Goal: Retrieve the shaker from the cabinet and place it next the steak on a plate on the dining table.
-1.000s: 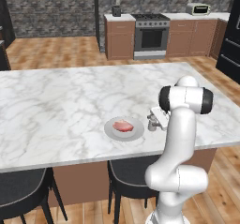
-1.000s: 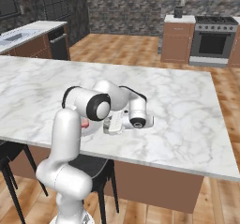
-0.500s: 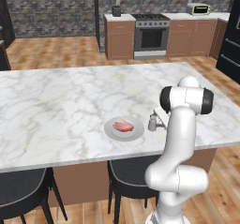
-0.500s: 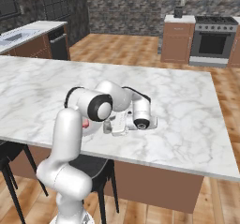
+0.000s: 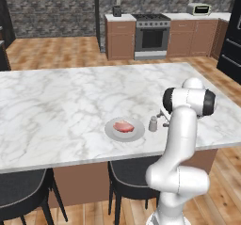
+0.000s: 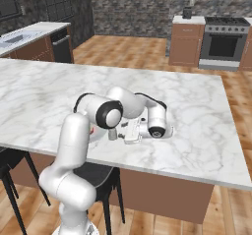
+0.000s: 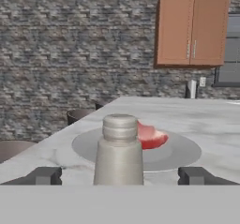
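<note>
The tool [image 7: 120, 176] stands with its jaws spread wide, the two dark fingertips [image 7: 44, 175] drawn back clear of the shaker [image 7: 119, 150] and touching nothing. In the hand view the gap on each side of the shaker's body is plain, so it holds nothing; the shaker stands upright on its own in front of the open jaws.

The shaker [image 5: 153, 123] sits on the marble surface [image 5: 56, 106] just beside the plate [image 5: 124, 129], on the side toward the arm, near the surface's front edge and closer to its right end than its left. The steak [image 5: 123, 126] lies on the plate, roughly central. Shaker and plate are close, though from these views I cannot tell whether the shaker's base touches the plate's rim.

By my reading the placing and the release are done and the step in hand is backing the tool away, with the shaker already where the task wants it. The next move calls for drawing the tool straight back along its own axis, away from the plate, level and without any sideways swing, since the fingertips, though clear of the shaker, are still close to it and a swing into it could knock it over or push it into the plate.
</note>
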### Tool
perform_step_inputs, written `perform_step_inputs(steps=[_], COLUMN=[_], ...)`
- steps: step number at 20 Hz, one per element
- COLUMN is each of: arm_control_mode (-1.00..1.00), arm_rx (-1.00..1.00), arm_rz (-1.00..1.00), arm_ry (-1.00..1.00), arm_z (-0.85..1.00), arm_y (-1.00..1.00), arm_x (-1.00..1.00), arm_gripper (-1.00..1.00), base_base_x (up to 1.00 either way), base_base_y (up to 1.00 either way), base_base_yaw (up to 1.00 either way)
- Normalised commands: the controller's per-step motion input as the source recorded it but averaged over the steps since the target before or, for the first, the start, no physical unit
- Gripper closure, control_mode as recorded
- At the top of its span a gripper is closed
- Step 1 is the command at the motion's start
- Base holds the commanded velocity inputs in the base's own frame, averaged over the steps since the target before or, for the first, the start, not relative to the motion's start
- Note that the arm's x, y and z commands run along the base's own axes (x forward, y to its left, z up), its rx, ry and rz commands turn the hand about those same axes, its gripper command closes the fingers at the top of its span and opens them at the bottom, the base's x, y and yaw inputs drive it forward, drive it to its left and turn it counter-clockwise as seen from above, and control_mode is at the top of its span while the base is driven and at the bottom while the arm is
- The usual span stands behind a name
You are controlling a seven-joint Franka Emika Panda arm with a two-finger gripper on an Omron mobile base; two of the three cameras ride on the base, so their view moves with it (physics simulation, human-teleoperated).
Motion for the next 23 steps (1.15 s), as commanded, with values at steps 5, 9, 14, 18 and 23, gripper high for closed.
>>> perform_step_inputs(steps=[5, 9, 14, 18, 23], arm_control_mode=[-1.0, -1.0, -1.0, -1.0, -1.0], arm_rx=[0.01, 0.0, 0.0, 0.0, 0.0], arm_rz=[-0.02, -0.02, -0.08, -0.08, -0.07], arm_ry=[-0.22, -0.26, -0.18, -0.2, -0.26], arm_z=[0.36, 0.84, 1.0, 1.0, 1.0], arm_y=[0.28, 0.1, 0.0, 0.02, 0.12], arm_x=[-0.97, -0.9, -0.56, -0.45, -0.63], arm_gripper=[-1.0, -1.0, -1.0, -1.0, -1.0], base_base_x=[0.0, 0.0, 0.0, 0.0, 0.0], base_base_y=[0.0, 0.0, 0.0, 0.0, 0.0], base_base_yaw=[0.0, 0.0, 0.0, 0.0, 0.0])
